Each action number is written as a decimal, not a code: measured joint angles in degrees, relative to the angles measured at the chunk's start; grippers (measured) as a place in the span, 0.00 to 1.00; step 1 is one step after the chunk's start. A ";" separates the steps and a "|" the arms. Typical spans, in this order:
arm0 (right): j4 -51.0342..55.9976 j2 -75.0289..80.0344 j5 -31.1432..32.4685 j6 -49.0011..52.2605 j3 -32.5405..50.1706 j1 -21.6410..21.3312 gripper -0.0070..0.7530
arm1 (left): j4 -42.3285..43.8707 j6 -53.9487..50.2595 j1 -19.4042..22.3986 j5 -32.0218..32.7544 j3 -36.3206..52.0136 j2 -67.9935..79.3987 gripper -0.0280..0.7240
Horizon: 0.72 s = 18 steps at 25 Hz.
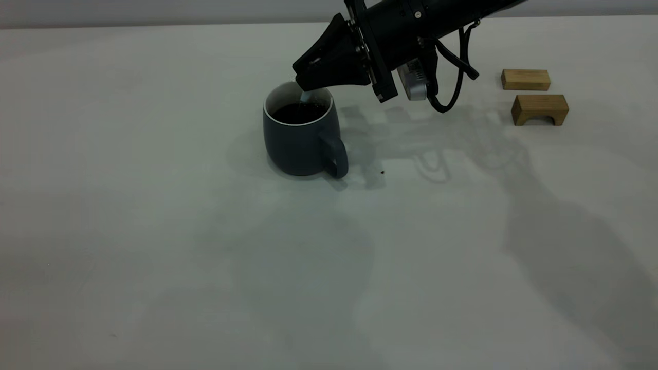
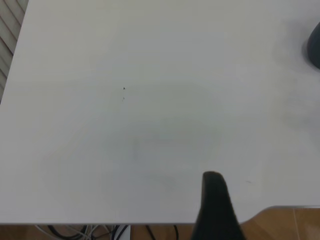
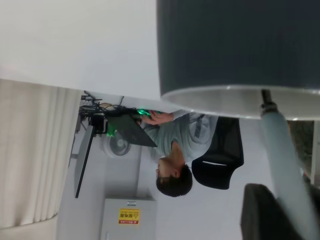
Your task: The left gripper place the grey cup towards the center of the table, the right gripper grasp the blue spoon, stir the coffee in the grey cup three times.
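Note:
The grey cup stands upright near the middle of the table, its handle toward the camera and right. Dark coffee fills it. My right gripper hovers just over the rim, opening around the blue spoon, whose lower end dips into the coffee. The right wrist view shows the cup's wall and the spoon's pale handle running between my fingers. My left gripper is outside the exterior view, hanging open and empty above the table's edge, with one finger showing. The cup lies far from it.
Two tan wooden blocks lie at the back right, well away from the cup. A tiny black speck marks the table beside the cup. Beyond the table, a seated person works at a laptop.

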 joint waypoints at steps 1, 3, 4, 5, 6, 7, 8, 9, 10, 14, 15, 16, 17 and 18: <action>-0.41 -0.07 0.00 0.00 0.00 0.00 0.33 | 0.00 0.00 0.00 0.00 0.00 0.00 0.82; -1.44 -0.63 0.00 -0.11 0.00 0.05 0.43 | 0.00 0.00 0.00 0.00 0.00 0.00 0.82; -2.30 -1.03 0.00 -0.11 0.00 0.10 0.51 | 0.00 0.00 0.00 0.00 0.00 0.00 0.82; -3.08 -1.66 0.00 -0.18 0.00 0.10 0.56 | 0.00 0.00 0.00 0.00 0.00 0.00 0.82; -4.17 -2.11 0.00 -0.18 0.00 0.10 0.61 | 0.00 0.00 0.00 0.00 0.00 0.00 0.82; -5.45 -2.88 0.00 -0.18 0.00 0.10 0.66 | 0.00 0.00 0.00 0.00 0.00 0.00 0.82; -6.87 -3.64 0.00 -0.18 0.00 0.10 0.71 | 0.00 0.00 0.00 0.00 0.00 0.00 0.82; -8.21 -4.35 0.06 -0.18 0.00 0.10 0.74 | 0.00 0.00 0.00 0.00 0.00 0.00 0.82; -10.18 -5.33 0.14 -0.18 0.00 0.10 0.76 | 0.00 0.00 0.00 0.00 0.00 0.00 0.82; -21.30 -10.54 0.71 -0.18 0.11 0.10 0.77 | 0.00 0.00 0.00 0.00 0.00 0.00 0.82; -25.11 -12.29 1.10 -0.18 0.11 0.10 0.75 | 0.00 0.00 0.00 0.00 0.00 0.00 0.82; -28.53 -14.15 1.60 -0.18 0.11 0.10 0.74 | 0.00 0.00 0.00 0.00 0.00 0.00 0.82; -32.95 -15.74 2.23 -0.18 0.11 0.10 0.72 | 0.00 0.00 0.00 0.00 0.00 0.00 0.82; -37.41 -17.68 3.32 -0.18 0.11 0.10 0.71 | 0.00 0.00 0.00 0.00 0.00 0.00 0.82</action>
